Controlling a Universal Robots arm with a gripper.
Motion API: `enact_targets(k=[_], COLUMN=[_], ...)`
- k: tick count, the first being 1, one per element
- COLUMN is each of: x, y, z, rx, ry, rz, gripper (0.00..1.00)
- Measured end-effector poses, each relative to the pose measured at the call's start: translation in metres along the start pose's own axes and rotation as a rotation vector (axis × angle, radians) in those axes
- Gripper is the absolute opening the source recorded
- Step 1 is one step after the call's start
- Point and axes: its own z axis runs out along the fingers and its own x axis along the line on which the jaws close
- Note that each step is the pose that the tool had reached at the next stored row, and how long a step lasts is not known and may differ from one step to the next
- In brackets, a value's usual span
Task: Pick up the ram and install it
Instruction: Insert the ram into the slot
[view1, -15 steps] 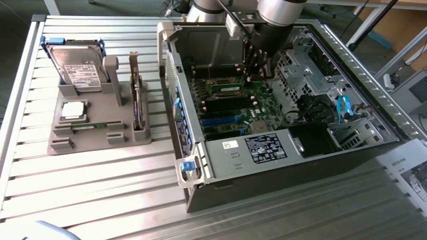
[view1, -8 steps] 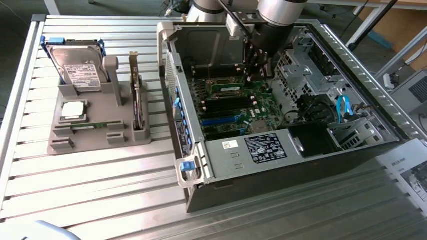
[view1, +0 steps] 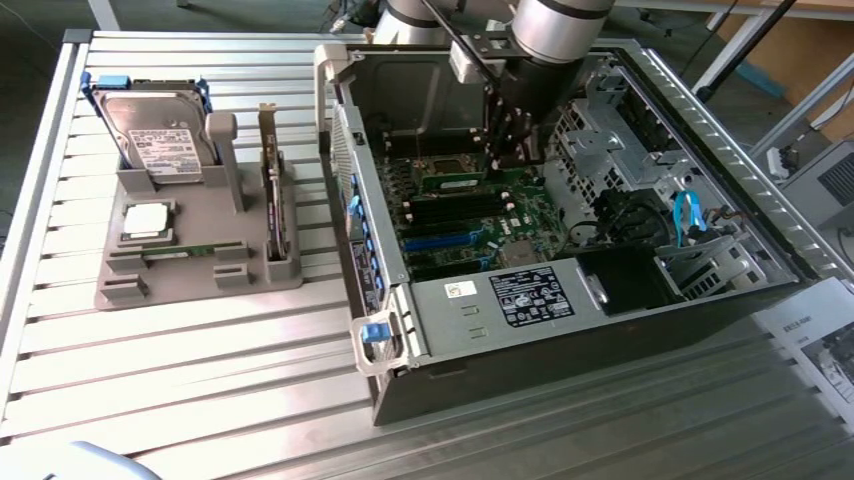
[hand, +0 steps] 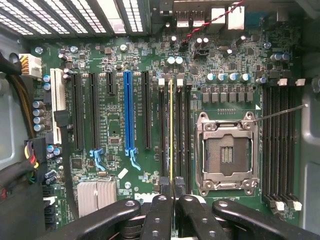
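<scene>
I see my jaws pinching the thin ram (hand: 171, 130), right beside the black slots (hand: 188, 130) on the green board (hand: 115, 122).

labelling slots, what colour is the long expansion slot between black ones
Blue, that long plastic expansion slot; wrist view.

Open computer case (view1: 534, 360) on slatted table (view1: 200, 380), hard drive (view1: 160, 135) upright in grey holder (view1: 174, 270), processor socket (hand: 227, 155)

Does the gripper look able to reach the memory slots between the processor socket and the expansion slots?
Probably yes: the gripper, jaws shut on the ram, sits right over those memory slots, and no cable or card crosses them.
</scene>
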Motion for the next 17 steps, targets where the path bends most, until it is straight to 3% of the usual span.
enact_targets(k=[17], x=[0.000], y=[0.0000], z=[0.0200], rx=[0.0000], ry=[0.0000], rz=[0.000], gripper=[0.12])
